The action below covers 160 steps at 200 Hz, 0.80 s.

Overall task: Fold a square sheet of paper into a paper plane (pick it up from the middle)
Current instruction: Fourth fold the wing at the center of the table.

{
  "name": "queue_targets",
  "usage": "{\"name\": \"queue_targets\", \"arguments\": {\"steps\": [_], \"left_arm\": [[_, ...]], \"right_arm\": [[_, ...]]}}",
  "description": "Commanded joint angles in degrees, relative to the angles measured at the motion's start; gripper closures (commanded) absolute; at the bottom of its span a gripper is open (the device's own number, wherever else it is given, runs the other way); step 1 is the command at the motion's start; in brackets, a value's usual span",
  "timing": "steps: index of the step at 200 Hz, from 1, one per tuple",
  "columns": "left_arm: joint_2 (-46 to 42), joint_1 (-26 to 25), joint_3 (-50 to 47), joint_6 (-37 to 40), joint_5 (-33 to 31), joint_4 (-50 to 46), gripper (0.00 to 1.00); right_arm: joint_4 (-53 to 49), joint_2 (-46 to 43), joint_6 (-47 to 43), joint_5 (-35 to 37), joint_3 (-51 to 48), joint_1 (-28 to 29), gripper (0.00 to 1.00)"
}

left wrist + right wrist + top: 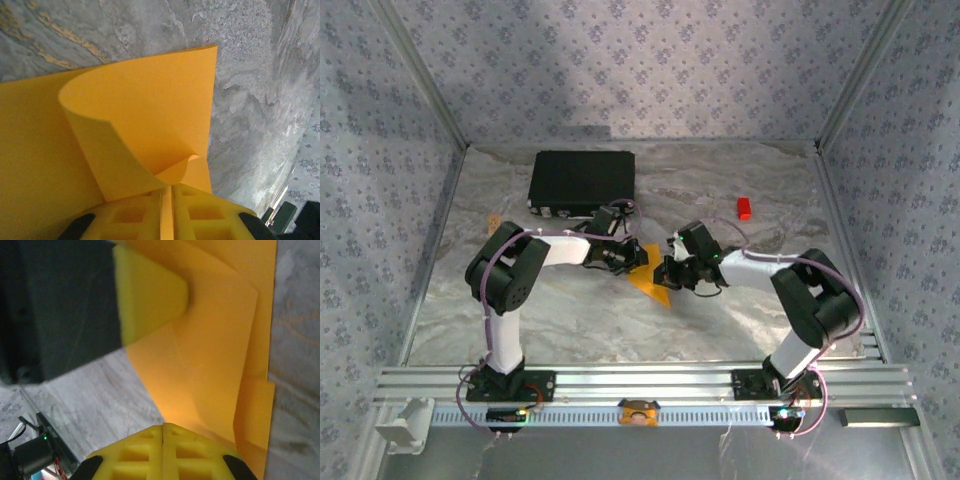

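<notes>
Table is covered w/ grey marbled sheet. Laid on it: black case at far left, small red block at far right, orange paper at ctr, partly curled up.

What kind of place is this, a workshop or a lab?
Probably a lab robot cell: patterned backdrop walls, aluminium framing along the front, with the left arm and right arm bolted to it.

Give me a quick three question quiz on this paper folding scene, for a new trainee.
1. True or false: the red block lies right of the black case.
2. Which gripper pinches the curled flap of the paper?
3. Fill in: the right gripper is ___.
Key: 1 true; 2 right gripper; 3 shut.
</notes>
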Motion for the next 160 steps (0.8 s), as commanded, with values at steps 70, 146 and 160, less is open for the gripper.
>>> {"name": "queue_targets", "arguments": {"steps": [70, 146, 160], "left_arm": [[1.24, 0.24, -1.1, 0.94, -3.63, -5.26, 0.86], [-4.8, -1.26, 2.05, 3.61, -4.08, -6.54, 0.81], [-5.53, -2.02, 1.04, 2.32, -3.23, -5.16, 0.82]], "right_arm": [[7.04, 3.69, 3.65, 0.57, -9.55, -1.06, 0.97], [9.15, 3.29, 4.78, -0.52, -11.2, -1.76, 1.0], [8.9, 4.0, 5.28, 0.11, -11.12, -1.68, 1.0]]}}
